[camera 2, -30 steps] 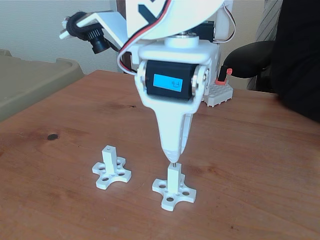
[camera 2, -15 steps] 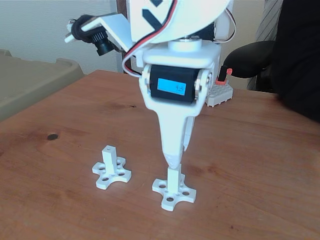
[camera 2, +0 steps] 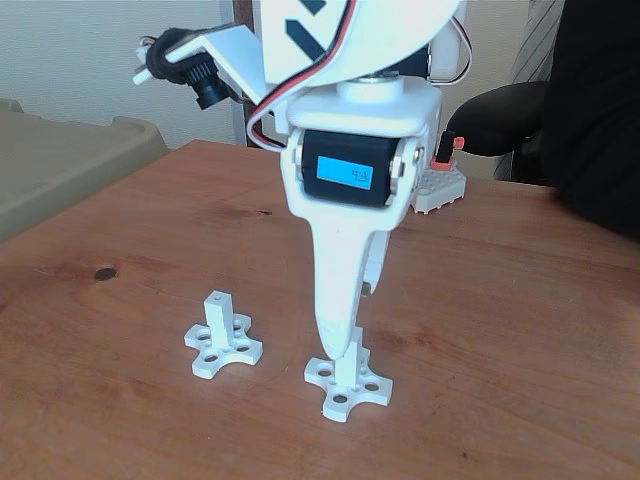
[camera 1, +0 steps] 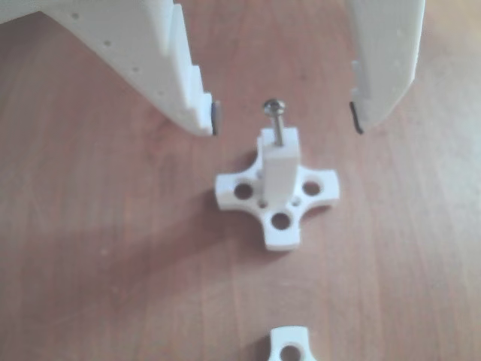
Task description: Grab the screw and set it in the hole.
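In the other view the screw stands upright with its shank in the hole at the top of the white post. The post rises from a cross-shaped base. My gripper is open. Its fingertips hang left and right of the screw head, clear of it. In the fixed view the gripper points straight down and overlaps the post on its base. The screw is hidden there behind the finger.
A second white post on a cross base stands left of the first; its edge shows at the bottom of the other view. A grey block with a red part sits at the back. A beige bin lies left, a dark chair right.
The gripper has opened over the post. The screw it carried at its tip now stands in the post.
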`<state>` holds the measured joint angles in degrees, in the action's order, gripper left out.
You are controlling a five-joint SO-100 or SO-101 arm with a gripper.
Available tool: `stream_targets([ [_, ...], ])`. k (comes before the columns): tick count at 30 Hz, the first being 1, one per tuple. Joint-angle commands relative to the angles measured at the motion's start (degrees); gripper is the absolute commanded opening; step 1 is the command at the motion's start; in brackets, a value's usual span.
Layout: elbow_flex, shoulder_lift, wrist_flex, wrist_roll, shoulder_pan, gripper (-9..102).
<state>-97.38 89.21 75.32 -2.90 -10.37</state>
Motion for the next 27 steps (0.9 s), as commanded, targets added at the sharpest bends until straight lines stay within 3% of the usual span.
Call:
stream_targets([
  [1, 2.5, 5.9, 1.6, -0.4, 1.2, 27],
  [17, 1.8, 13.9, 0.7, 1.1, 6.4, 24],
  [22, -0.7, 20.8, 0.1, 2.8, 9.3, 17],
  [27, -8.2, 29.2, -3.4, 5.2, 11.0, 1],
])
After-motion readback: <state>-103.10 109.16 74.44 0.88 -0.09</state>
